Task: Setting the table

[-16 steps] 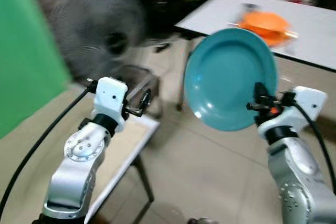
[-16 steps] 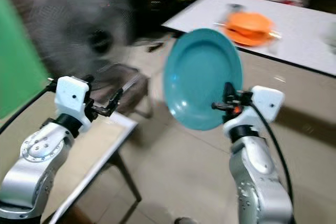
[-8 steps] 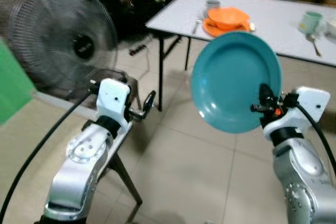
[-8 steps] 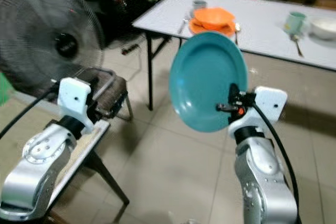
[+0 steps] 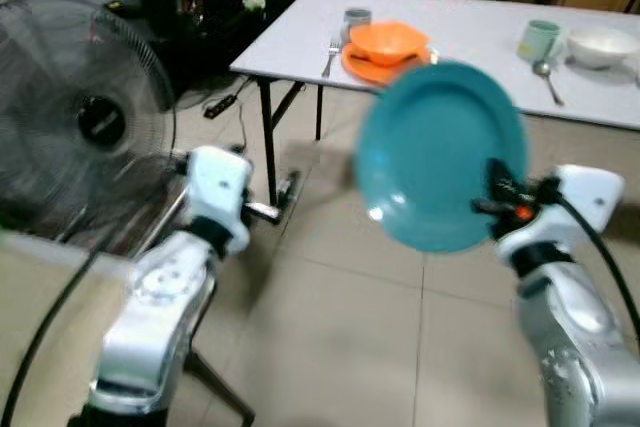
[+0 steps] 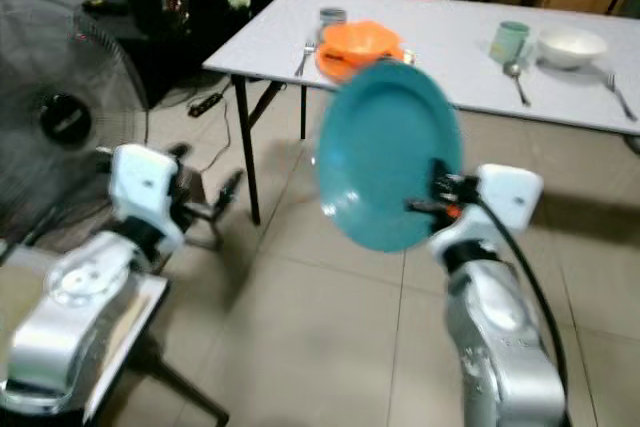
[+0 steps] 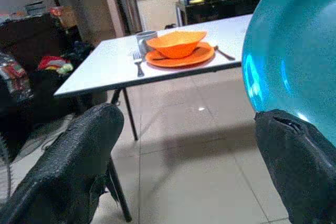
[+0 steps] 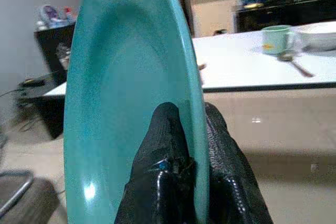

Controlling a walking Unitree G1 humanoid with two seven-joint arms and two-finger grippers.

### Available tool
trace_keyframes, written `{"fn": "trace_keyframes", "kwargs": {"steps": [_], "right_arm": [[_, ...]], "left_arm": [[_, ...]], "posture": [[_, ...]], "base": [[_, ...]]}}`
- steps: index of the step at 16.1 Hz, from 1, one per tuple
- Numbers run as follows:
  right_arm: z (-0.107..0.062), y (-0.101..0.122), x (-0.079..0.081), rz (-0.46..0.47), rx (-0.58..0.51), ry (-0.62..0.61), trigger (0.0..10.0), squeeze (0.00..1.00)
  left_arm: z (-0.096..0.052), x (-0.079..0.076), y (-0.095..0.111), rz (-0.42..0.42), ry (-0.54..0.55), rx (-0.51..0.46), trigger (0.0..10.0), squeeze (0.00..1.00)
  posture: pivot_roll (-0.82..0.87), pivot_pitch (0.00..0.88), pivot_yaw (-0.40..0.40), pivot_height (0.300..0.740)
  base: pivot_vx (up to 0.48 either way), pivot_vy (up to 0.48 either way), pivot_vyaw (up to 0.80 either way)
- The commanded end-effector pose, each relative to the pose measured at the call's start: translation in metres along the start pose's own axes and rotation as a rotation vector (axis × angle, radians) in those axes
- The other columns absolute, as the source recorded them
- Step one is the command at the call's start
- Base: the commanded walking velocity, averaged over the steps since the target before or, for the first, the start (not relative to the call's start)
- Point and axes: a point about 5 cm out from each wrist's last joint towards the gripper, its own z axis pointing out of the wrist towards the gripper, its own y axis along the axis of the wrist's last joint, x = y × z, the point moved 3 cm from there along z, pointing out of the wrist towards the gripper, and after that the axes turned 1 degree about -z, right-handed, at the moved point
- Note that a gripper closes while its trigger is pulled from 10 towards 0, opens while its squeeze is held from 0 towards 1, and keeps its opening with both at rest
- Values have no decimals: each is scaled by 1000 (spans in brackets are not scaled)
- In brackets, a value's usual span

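Ahead, the white table (image 5: 470,32) now looms nearer the teal plate (image 5: 440,152).

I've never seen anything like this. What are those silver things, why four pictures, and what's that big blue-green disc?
The silver things are a walking robot's two arms. Two pictures come from cameras in its head, two from cameras on its wrists. The disc is a teal plate, held upright on edge by the right gripper, shut on its rim. The left gripper is open, holding nothing. Ahead stands a white table with an orange bowl on an orange plate, a fork, a green mug and a white bowl.
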Motion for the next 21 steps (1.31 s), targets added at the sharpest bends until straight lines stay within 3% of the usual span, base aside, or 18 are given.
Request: {"fn": "trace_keyframes", "kwargs": {"steps": [1,9,11,14,21], "right_arm": [[1,13,14,32,-55,67,10000,0],[-1,11,16,49,-44,68,10000,0],[-2,7,17,45,-31,64,10000,0],[5,8,17,11,-24,84,10000,0],[11,2,10,-91,5,32,10000,0]], "left_arm": [[-1,5,-1,12,11,9,10000,0],[0,3,-2,17,2,12,10000,0],[-3,16,-7,26,67,32,10000,0],[1,21,-5,35,101,25,10000,0],[-9,20,-11,28,56,55,10000,0]], "posture": [[85,0,27,740],[83,0,20,740],[78,0,17,740],[85,0,20,740],[97,0,14,740]], "base": [[334,0,-800],[332,0,-800],[330,0,-800],[330,0,0],[328,0,0]]}}
